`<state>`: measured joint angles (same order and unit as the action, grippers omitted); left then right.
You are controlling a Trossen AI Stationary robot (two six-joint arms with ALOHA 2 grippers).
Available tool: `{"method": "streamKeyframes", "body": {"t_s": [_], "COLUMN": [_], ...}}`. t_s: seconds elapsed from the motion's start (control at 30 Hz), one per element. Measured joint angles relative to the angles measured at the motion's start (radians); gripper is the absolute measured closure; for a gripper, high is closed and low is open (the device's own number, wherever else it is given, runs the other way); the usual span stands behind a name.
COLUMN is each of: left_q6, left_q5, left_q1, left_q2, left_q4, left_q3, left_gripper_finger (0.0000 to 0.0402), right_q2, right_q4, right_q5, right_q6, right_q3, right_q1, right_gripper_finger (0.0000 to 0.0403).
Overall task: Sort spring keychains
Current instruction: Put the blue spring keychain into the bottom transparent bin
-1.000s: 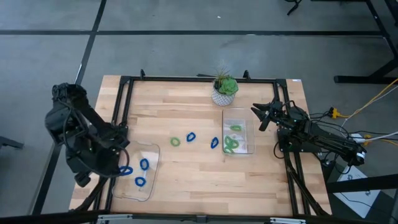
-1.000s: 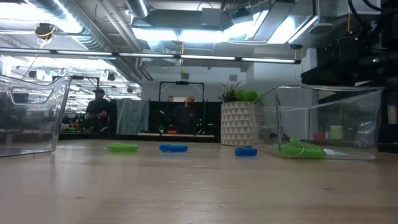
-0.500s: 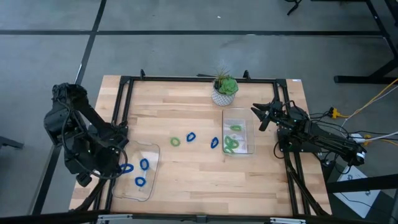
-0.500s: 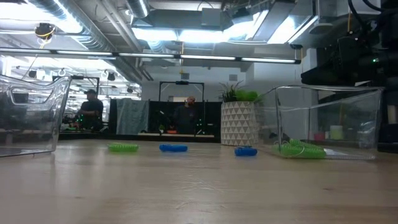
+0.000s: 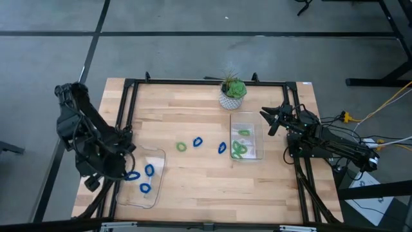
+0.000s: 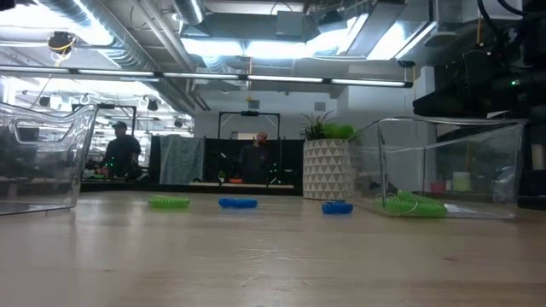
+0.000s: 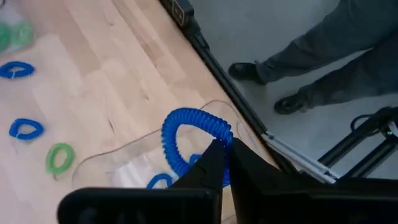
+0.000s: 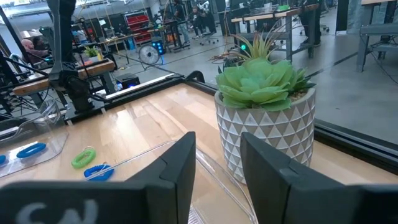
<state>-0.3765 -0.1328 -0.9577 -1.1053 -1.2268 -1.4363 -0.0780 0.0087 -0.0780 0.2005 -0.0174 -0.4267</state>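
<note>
Left gripper: we are seeing its fingers pinched together on a blue spring keychain, holding it over the left clear tray, which is sitting at the bench's front-left corner.

Right gripper: we are seeing its fingers standing apart with nothing between them; it is waiting near the bench's right edge, just beside the right clear tray.

Blue keychains in the left tray: we are counting two lying on the tray floor, plus the one in the left gripper's grip at the tray's left side.

Green keychains in the right tray: we are seeing a small cluster lying toward the tray's front end and one more near its back; the exact count we cannot tell.

Loose keychains on the bench: we are finding a green one, a blue one and another blue one lying in a row near the bench's middle, between the two trays, each apart from the others.

Potted plant: it is standing at the bench's back edge, just behind the right tray.

Background: we are seeing a person far behind the bench in the low view, and a person's legs on the floor beyond the bench edge in the left wrist view.
</note>
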Motion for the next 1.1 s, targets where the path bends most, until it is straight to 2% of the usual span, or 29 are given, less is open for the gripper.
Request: {"method": "streamKeyframes", "body": {"t_s": [0.17, 0.33, 0.53, 0.9, 1.1], "left_q6": [-0.058, -0.087, -0.132, -0.167, -0.205], "left_q5": [-0.003, -0.004, -0.004, -0.027, -0.074], "left_q1": [0.0, 0.0, 0.014, 0.051, 0.051], "left_q2": [0.082, 0.151, 0.172, 0.171, 0.162], "left_q4": [0.022, 0.123, 0.185, 0.226, 0.254], "left_q3": [0.144, 0.316, 0.474, 0.66, 0.708], "left_gripper_finger": [0.0394, 0.0394, 0.0394, 0.0394, 0.0382], "right_q2": [0.0, 0.0, 0.0, 0.0, 0.0], "right_q4": [0.0, 0.0, 0.0, 0.0, 0.0], "right_q5": [0.0, 0.0, 0.0, 0.0, 0.0], "right_q6": [0.0, 0.0, 0.0, 0.0, 0.0], "right_q3": [0.0, 0.0, 0.0, 0.0, 0.0], "right_q1": [0.0, 0.0, 0.0, 0.0, 0.0], "right_gripper_finger": [0.0276, 0.0276, 0.0276, 0.0276, 0.0276]}}
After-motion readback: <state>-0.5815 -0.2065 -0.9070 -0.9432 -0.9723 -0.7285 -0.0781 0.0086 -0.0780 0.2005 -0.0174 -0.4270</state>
